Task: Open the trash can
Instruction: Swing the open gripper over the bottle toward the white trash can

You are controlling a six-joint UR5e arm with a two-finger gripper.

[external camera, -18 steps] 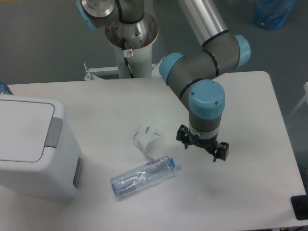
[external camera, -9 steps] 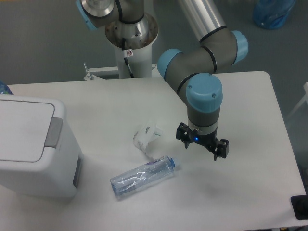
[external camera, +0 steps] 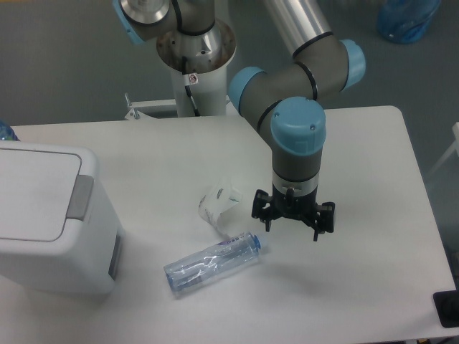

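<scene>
The white boxy trash can (external camera: 50, 218) stands at the table's left edge, its flat lid shut, with a grey push tab (external camera: 80, 198) on top and a grey slot (external camera: 115, 256) on its right side. My gripper (external camera: 292, 217) hangs over the middle of the table, far to the right of the can, fingers spread open and holding nothing.
A clear plastic bottle (external camera: 214, 261) with a blue label lies on its side between the can and my gripper. A crumpled clear plastic piece (external camera: 219, 203) lies just above it, left of the gripper. A dark object (external camera: 447, 308) sits at the table's lower right corner.
My gripper has shifted slightly left toward the crumpled plastic and turned at the wrist, so its fingers now lie level. The can, bottle and plastic have not moved.
</scene>
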